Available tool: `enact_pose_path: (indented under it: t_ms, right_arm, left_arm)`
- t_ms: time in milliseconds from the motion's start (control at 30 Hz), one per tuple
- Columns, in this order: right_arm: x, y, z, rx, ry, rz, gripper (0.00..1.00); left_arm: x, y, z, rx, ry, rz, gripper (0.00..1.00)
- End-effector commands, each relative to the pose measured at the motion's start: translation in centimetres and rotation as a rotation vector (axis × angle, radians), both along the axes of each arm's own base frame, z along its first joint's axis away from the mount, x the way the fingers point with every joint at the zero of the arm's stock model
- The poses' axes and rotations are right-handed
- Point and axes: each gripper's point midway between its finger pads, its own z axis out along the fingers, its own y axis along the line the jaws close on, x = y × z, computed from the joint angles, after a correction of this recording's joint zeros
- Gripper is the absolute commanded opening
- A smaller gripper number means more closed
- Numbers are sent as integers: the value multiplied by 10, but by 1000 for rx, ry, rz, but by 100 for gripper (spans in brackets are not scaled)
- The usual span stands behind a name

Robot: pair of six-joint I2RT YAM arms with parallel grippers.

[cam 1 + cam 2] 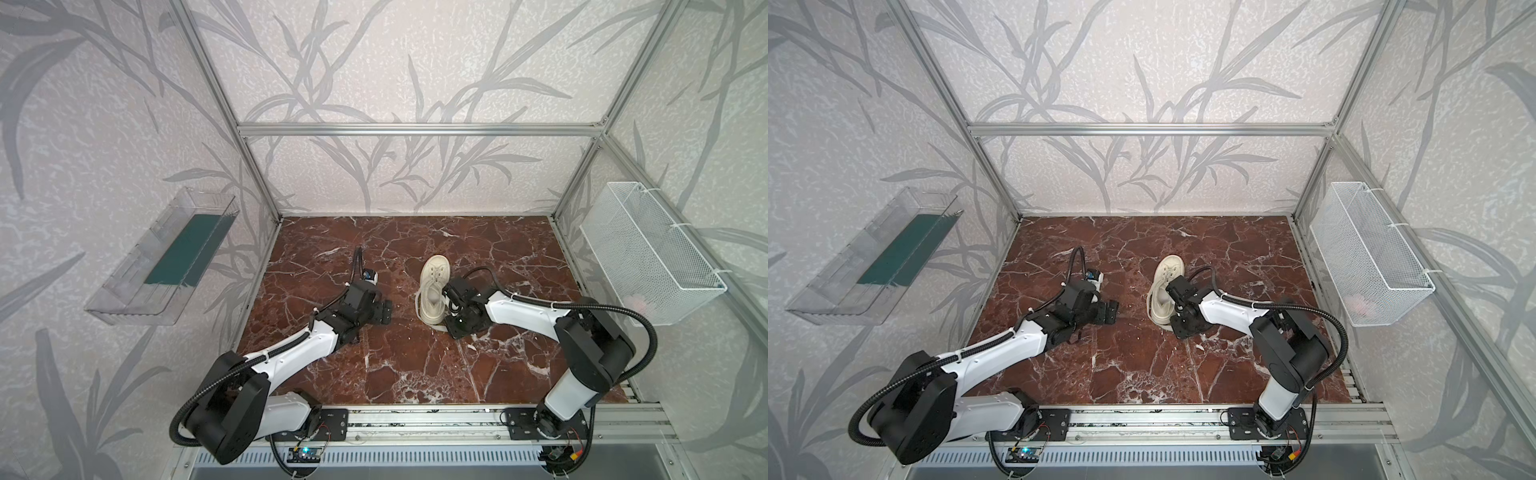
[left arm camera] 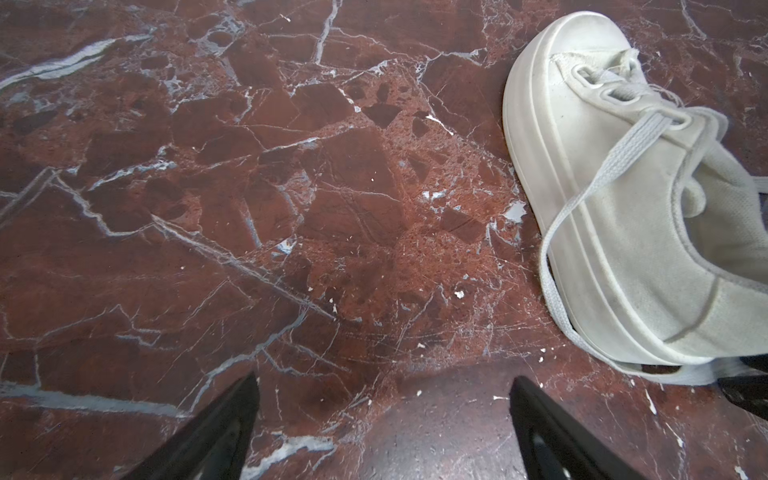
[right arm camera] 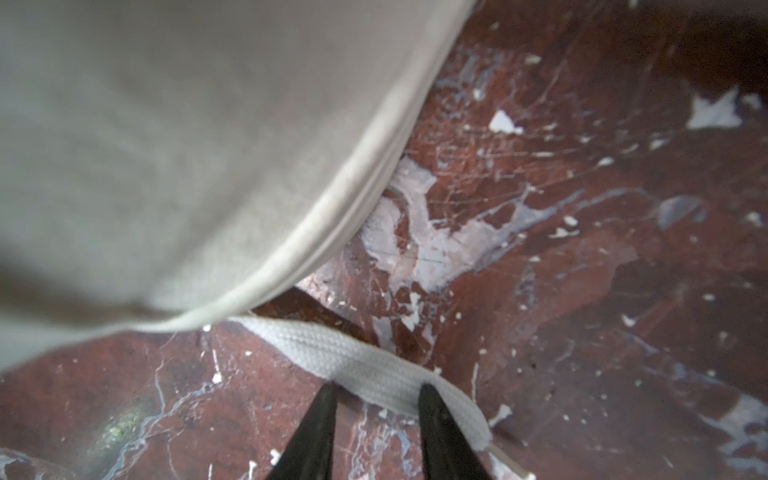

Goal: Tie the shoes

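Black jaws of the right gripper (image 3: 376, 405) stand partly apart, tips down on either side of a flat cream lace (image 3: 361, 361) that lies on the red marble table (image 1: 374, 374); they clamp nothing. The lace runs out from under the heel of the cream sneaker (image 1: 434, 286). In both top views the sneaker sits near the table's middle, toe towards 12 o'clock, with this gripper at its heel's 5 o'clock. At the sneaker's 8 o'clock, apart from it, the left gripper (image 1: 384, 311) gapes wide and empty.
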Motion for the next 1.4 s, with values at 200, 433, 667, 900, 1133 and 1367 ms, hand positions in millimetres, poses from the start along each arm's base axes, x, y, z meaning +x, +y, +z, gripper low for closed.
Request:
enact_pose_path:
  t_ms: [200, 433, 667, 900, 1133, 1367]
  right_arm:
    - [-9, -9, -15, -103, -19, 29, 22]
    - [-12, -8, -8, -102, -48, 56, 5]
    - [-20, 17, 44, 65, -98, 119, 0]
    - [-18, 54, 117, 245, -162, 185, 0]
    - [21, 83, 171, 294, -308, 221, 0]
    - [93, 65, 193, 245, -410, 134, 0]
  left_arm:
    - [5, -1, 12, -22, -28, 23, 96]
    - [4, 1, 11, -15, -27, 27, 96]
    - [4, 7, 15, 9, -41, 43, 96]
    - [5, 9, 20, 8, -45, 43, 96]
    - [7, 4, 23, -1, -43, 31, 96]
    - [11, 3, 27, 1, -48, 27, 96]
